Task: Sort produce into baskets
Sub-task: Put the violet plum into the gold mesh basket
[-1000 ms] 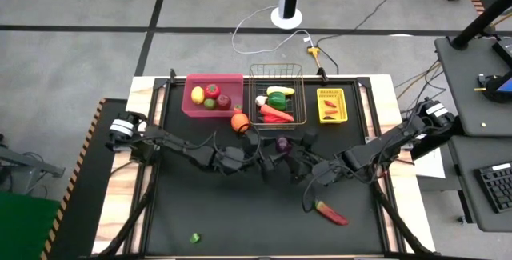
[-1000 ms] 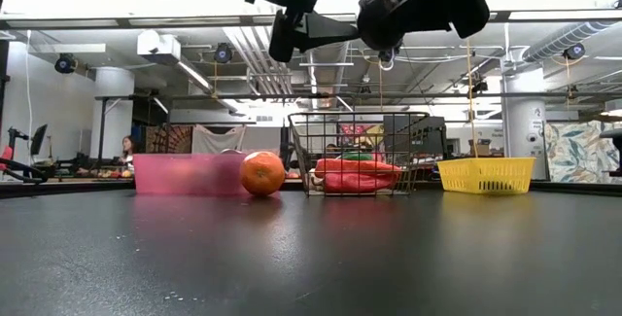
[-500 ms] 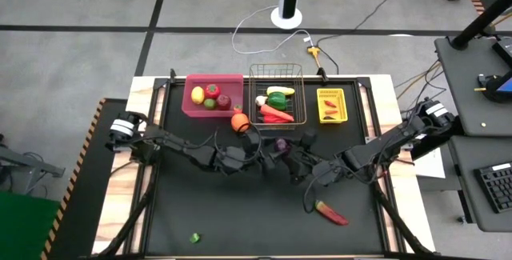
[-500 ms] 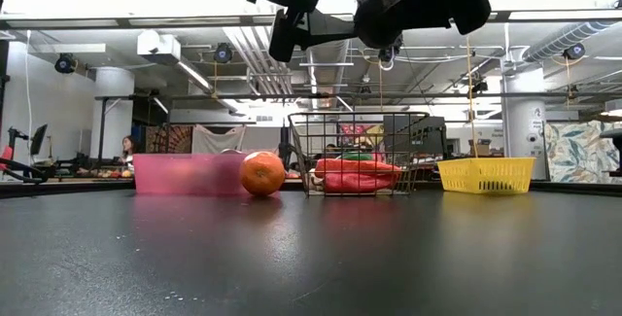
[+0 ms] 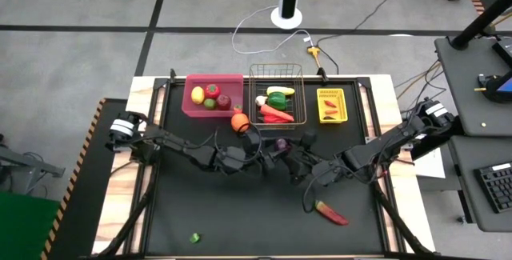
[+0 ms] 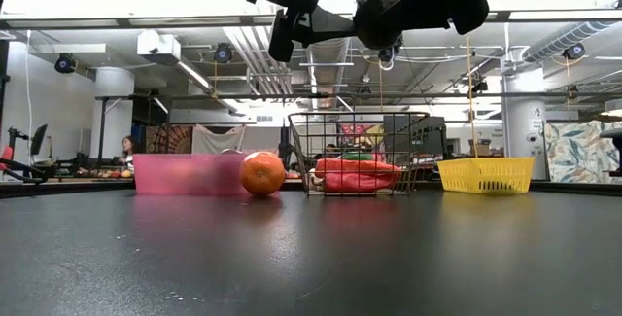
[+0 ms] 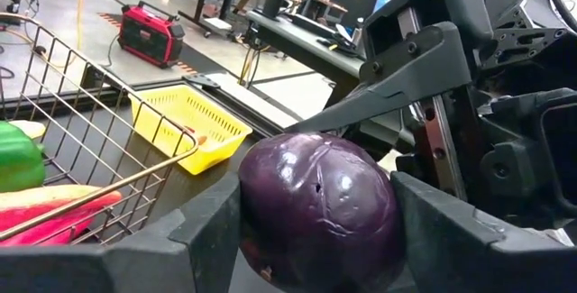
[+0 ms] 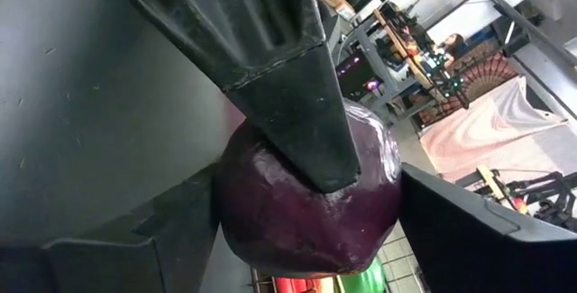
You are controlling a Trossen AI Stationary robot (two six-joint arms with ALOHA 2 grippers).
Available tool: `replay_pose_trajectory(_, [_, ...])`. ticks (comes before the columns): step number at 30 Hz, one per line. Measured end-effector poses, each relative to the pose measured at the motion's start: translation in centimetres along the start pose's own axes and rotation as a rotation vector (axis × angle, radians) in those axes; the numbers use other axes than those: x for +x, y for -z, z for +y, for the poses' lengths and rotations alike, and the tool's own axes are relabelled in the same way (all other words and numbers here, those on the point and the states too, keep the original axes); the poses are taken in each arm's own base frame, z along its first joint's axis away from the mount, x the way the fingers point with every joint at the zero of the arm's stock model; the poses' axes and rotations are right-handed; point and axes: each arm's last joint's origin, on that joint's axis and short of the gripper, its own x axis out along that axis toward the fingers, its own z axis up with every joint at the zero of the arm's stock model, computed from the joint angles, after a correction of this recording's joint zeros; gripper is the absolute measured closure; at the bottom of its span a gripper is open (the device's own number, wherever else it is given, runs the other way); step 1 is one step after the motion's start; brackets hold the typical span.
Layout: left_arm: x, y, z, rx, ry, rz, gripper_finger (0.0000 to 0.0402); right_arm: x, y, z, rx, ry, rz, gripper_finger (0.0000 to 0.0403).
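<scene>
1. Three baskets stood along the far edge: one pink bin (image 5: pixel 213 96), one wire basket (image 5: pixel 278 94), one yellow bin (image 5: pixel 331 105).
2. One orange (image 5: pixel 238 122) lay outside them.
3. One purple onion (image 5: pixel 282 144) was aloft.
4. One red chilli (image 5: pixel 331 213) lay on the mat.
5. One small green piece (image 5: pixel 195 238) lay alone.
6. Two grippers met mid-table.

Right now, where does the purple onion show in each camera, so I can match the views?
High view: purple onion at table centre, between both arms' tips, just before the wire basket.
Low view: not visible; only the dark arm ends show overhead.
Left wrist view: onion fills the centre, between fingers.
Right wrist view: onion centre, a finger across it.
Shared landmark: the wire basket.
</scene>
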Motion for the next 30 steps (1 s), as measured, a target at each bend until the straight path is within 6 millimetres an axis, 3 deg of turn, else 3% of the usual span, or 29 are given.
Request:
replay_pose_trajectory(7, [-0.1,0.0,0.1,0.046,-0.013,0.010,0.0169,-0.1,0.0,-0.2,0.069,0.012,0.005,0.0062])
replay_pose_trajectory(13, [-0.8,-1.5,0.2,0.074,-0.029,0.019,0.0169,-0.2,-0.1,-0.4,0.073,0.017,0.004,0.0047])
replay_pose_trajectory(20, [-2.6,-4.8,1.7,0.165,-0.130,0.115,0.0169,-0.5,-1.3,-1.3,0.127,0.030,-0.017,0.0046])
replay_pose_trajectory(30, [-6.8,-9.5,5.3,0.282,-0.339,0.223,0.0169,-0.1,-2.3,-3.2,0.215,0.035,0.083,0.0046])
